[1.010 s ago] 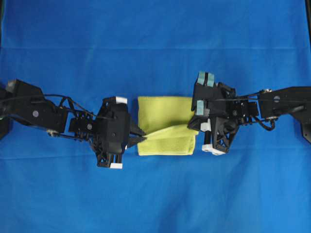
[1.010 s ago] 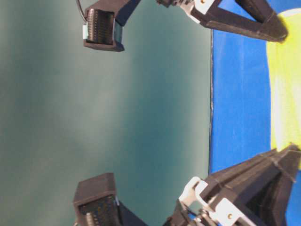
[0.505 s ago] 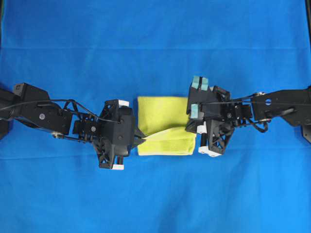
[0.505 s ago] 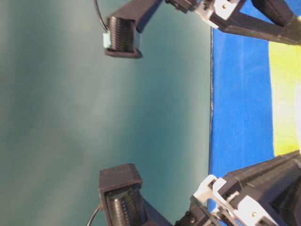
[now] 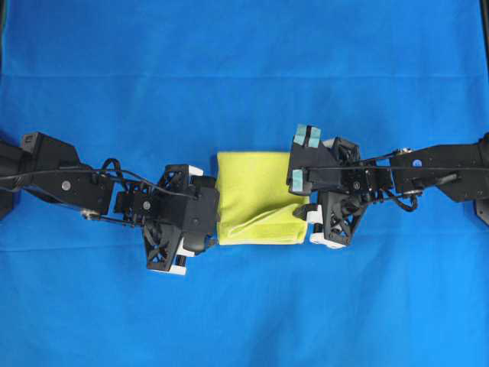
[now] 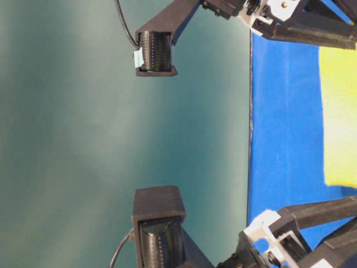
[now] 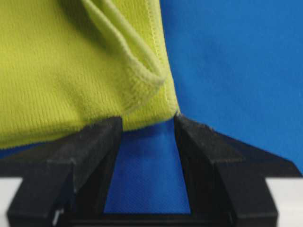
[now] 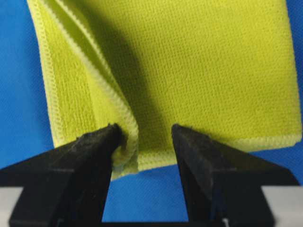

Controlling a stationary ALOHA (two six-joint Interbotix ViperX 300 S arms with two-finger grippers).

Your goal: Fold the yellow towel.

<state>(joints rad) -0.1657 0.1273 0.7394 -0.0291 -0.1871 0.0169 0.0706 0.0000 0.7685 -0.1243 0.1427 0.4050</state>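
Both fingers newly parted off yellow towel

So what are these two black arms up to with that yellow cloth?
They are folding the yellow towel, which lies folded over on the blue table cover. The left gripper sits at one edge of it and the right gripper at the opposite edge. Both have their jaws apart with the towel's edge just at the tips, so neither is pinching it. The top layer lies a bit crooked, with a loose flap running diagonally near the front edge.
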